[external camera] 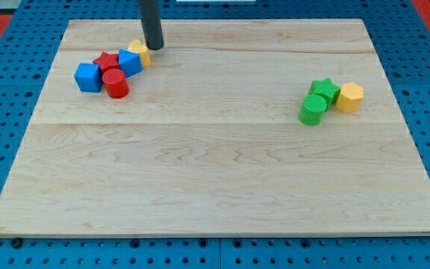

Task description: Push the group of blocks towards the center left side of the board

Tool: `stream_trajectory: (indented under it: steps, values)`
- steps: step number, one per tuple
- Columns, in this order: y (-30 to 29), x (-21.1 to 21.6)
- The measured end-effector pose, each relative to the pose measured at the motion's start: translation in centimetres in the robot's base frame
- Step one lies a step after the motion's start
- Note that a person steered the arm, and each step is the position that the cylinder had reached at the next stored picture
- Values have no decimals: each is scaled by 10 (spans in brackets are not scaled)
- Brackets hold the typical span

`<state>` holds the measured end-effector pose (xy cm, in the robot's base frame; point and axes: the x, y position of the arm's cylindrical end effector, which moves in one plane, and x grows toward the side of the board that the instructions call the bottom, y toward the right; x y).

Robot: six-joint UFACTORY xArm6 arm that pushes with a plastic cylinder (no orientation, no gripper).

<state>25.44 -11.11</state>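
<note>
A group of blocks sits at the view's upper left on the wooden board [215, 164]: a blue cube [87, 77], a red star [107, 62], a red cylinder [116, 84], a second blue block [130, 62] and a yellow block [140, 51]. They touch one another in a cluster. My tip [155, 47] is just right of the yellow block, at the cluster's upper right end, very close to or touching it. The dark rod rises out of the view's top.
A second cluster lies at the view's right: a green star [324, 90], a green cylinder [313, 110] and a yellow hexagonal block [349, 97]. The board lies on a blue pegboard surface [6, 112].
</note>
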Motion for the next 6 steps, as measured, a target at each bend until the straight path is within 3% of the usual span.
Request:
stream_trajectory:
  steps: [1,4,5,6]
  values:
    - [-9,2]
    - [-73,87]
    - [-68,67]
    - [-61,-6]
